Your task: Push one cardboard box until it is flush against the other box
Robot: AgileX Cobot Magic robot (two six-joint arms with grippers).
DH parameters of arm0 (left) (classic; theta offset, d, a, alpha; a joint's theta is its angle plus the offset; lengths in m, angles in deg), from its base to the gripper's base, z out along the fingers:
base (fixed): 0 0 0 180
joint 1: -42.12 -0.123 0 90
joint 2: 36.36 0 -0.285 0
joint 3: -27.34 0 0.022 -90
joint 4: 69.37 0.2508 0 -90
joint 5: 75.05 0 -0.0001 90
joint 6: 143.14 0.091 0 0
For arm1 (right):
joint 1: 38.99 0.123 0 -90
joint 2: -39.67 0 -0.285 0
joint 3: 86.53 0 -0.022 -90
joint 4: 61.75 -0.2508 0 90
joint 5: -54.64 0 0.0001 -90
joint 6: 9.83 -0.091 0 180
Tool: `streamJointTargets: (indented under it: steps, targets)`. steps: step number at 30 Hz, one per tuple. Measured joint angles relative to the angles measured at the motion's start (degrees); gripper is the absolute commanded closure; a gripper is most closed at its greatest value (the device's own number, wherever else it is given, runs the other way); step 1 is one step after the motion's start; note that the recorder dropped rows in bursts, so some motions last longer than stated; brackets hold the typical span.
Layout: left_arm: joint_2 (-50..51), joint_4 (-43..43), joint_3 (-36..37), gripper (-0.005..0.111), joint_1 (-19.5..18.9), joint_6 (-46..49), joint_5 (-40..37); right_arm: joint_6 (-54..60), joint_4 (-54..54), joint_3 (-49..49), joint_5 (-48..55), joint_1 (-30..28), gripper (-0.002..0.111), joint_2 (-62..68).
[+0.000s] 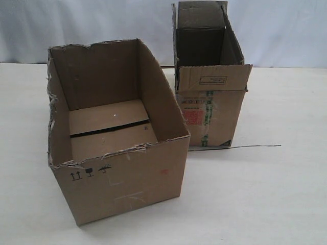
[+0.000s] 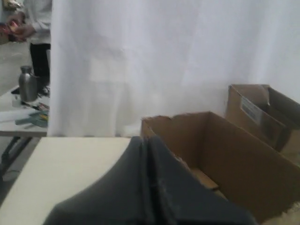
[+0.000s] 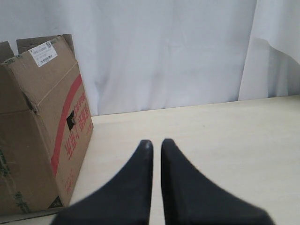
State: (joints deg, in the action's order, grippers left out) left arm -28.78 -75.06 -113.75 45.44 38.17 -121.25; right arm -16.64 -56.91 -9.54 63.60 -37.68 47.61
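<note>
The wide cardboard box (image 1: 122, 178), with a ragged torn rim and small black symbols, stands at the front left of the white table (image 1: 265, 194). The other box (image 1: 214, 109) is taller, with flaps, a red label and green tape, and stands behind and to the right of it; whether they touch I cannot tell. Neither gripper shows in the exterior view. In the left wrist view my left gripper (image 2: 147, 140) is shut and empty, close beside the wide box (image 2: 225, 154), with the other box (image 2: 267, 112) beyond. My right gripper (image 3: 156, 141) is shut and empty over bare table, beside the other box (image 3: 42, 126).
A thin dark strip (image 1: 235, 147) lies on the table by the taller box's base. A white curtain (image 1: 286, 30) hangs behind the table. Past it, the left wrist view shows a side table with a metal bottle (image 2: 27, 83) and a person (image 2: 37, 28).
</note>
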Motion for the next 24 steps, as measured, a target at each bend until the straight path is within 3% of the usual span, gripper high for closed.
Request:
streamJointTargets:
  steps: [7,17,24]
  targets:
    - [2.0,-13.1,0.0,0.107,-2.1,8.5,-7.9,0.0,0.0,0.0,0.0,0.0,0.103,0.0]
    - [17.6,-13.5,0.0,0.107,-2.6,16.4,-21.5,0.0,0.0,0.0,0.0,0.0,0.103,0.0]
    - [24.7,-16.2,0.0,0.107,-0.3,23.5,-23.7,0.0,0.0,0.0,0.0,0.0,0.103,0.0]
